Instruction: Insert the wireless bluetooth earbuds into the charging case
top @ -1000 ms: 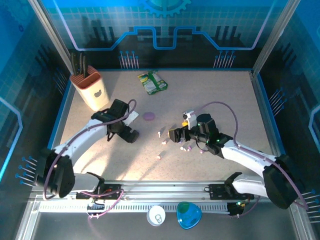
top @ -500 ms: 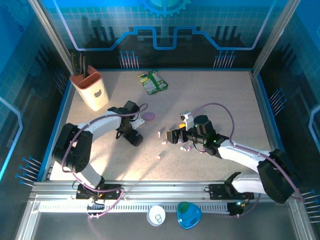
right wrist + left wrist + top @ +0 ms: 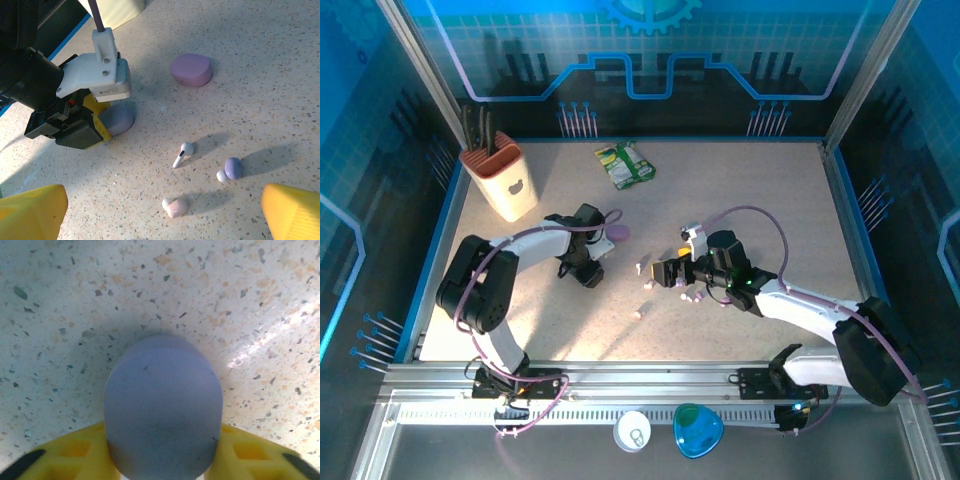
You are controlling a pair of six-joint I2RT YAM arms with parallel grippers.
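Note:
A lavender pebble-shaped charging case (image 3: 162, 410) lies on the speckled table, and the yellow fingers (image 3: 75, 452) of my left gripper (image 3: 162, 460) press both its sides. In the right wrist view that case (image 3: 117, 120) sits in the left gripper (image 3: 95, 127). A second, pink-purple case (image 3: 190, 70) lies closed behind it. Three earbuds lie loose: a white stemmed one (image 3: 182, 152), a purple one (image 3: 231, 168) and a pink one (image 3: 175, 206). My right gripper (image 3: 162, 220) hangs open just above them, holding nothing. From above, the left gripper (image 3: 588, 272) points straight down and the right gripper (image 3: 665, 272) points left toward it.
A knife block (image 3: 503, 180) stands at the back left and a green packet (image 3: 626, 165) lies at the back centre. More earbuds (image 3: 695, 297) lie under the right arm. A white case (image 3: 633, 432) and a blue case (image 3: 698, 430) rest on the front rail.
My left arm has come down toward the table and its jaws have closed in on the lavender case. The right gripper has stayed open and nearly still.

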